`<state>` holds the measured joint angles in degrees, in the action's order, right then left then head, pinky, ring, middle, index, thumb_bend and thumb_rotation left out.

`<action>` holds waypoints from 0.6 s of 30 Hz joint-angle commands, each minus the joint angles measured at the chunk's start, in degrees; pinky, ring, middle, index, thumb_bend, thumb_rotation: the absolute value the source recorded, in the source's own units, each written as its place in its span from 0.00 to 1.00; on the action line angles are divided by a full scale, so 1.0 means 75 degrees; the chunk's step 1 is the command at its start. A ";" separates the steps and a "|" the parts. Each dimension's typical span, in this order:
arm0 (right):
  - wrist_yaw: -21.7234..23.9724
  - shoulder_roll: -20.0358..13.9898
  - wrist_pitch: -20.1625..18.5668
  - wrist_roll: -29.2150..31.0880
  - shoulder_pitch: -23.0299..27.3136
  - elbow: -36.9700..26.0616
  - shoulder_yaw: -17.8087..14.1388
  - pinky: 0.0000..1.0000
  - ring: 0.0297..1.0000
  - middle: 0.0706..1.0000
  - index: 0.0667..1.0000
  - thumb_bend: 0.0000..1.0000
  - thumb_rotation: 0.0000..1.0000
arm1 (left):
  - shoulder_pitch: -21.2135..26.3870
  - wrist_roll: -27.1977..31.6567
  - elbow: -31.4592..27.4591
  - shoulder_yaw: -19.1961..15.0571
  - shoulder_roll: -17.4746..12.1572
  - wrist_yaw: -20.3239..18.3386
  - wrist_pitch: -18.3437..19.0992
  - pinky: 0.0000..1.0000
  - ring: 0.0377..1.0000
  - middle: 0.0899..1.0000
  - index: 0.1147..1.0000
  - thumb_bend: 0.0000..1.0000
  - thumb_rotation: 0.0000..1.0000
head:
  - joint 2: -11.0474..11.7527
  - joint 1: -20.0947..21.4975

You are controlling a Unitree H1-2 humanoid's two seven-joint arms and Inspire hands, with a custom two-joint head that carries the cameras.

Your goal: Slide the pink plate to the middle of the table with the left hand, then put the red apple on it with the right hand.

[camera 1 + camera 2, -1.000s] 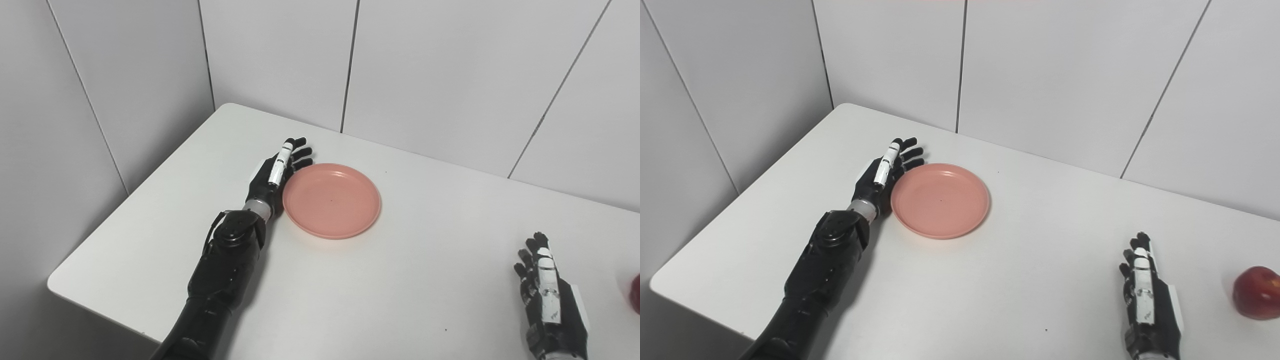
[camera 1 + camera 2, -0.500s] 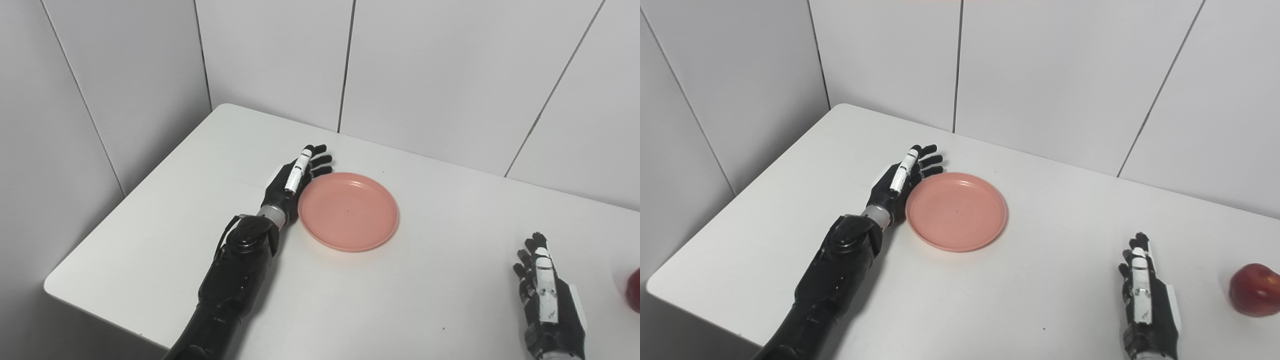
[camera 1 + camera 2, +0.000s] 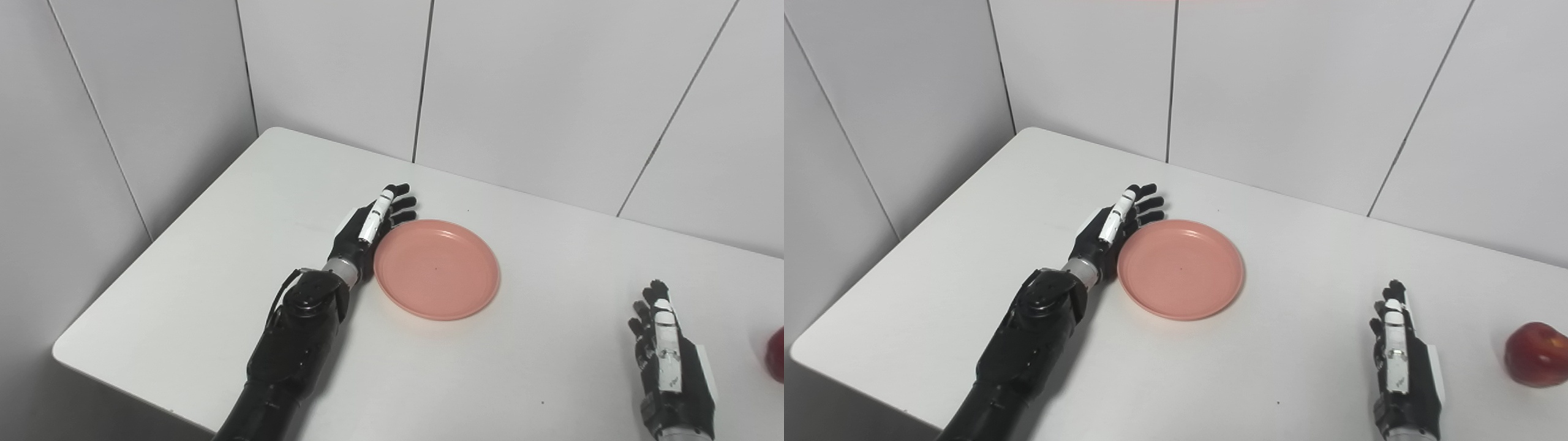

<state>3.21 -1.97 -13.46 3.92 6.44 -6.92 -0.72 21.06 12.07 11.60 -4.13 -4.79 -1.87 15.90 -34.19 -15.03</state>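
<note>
Pink plate (image 3: 1181,270) against left robot hand (image 3: 1115,225)

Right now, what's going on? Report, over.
Left hand open, flat against plate edge. Right hand open, idle. Apple untouched, far right. Path clear.

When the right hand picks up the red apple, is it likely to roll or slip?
The red apple looks round, so a nudge would probably roll it. Its skin looks smooth and shiny, perhaps slippery. It seems firm, so the right hand can likely close around it.
</note>
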 commanded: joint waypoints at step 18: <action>-0.0054 0.0084 -0.0021 -0.0084 0.0151 -0.0358 0.0025 1.00 0.98 0.99 0.99 0.19 1.00 | -0.0078 -0.0244 -0.0581 0.0457 0.0657 -0.0023 0.0334 0.82 0.84 0.84 0.82 0.36 1.00 | -0.0144 0.0278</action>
<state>3.11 -1.67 -13.56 3.07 6.43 -7.19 -0.49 19.51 10.54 8.80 -1.51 -0.62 -1.45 17.31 -35.16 -13.27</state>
